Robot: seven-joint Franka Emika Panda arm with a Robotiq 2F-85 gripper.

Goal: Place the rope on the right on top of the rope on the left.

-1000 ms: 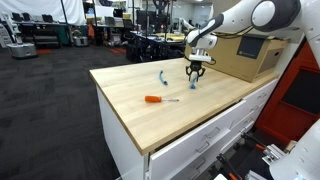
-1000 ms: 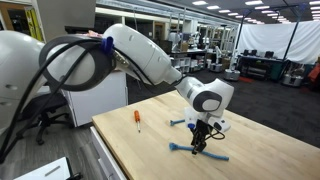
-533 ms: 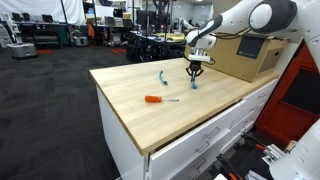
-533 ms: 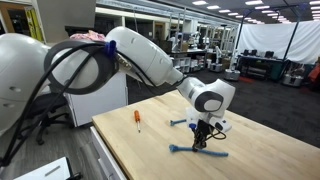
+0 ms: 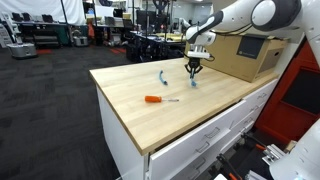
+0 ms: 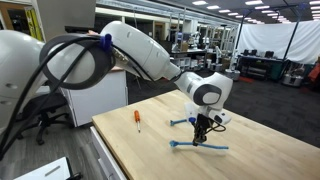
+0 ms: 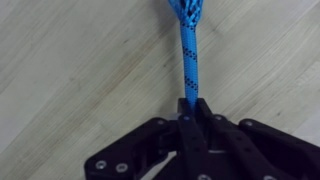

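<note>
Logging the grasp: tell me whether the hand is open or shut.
Shut. In the wrist view the hand is clamped on the blue rope, with no gap on either side of it.

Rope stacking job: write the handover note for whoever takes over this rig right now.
Hand: shut on the held rope, a blue one, gripped partway along its length.
Things: the other rope, also blue, lies flat on the table, apart from the held one. An orange screwdriver lies further along the top.
Done: the grasp is made. Whether the held rope is fully clear of the wood cannot be told.
Left: lift it, carry it over the other rope, lay it on top, open the hand.
</note>
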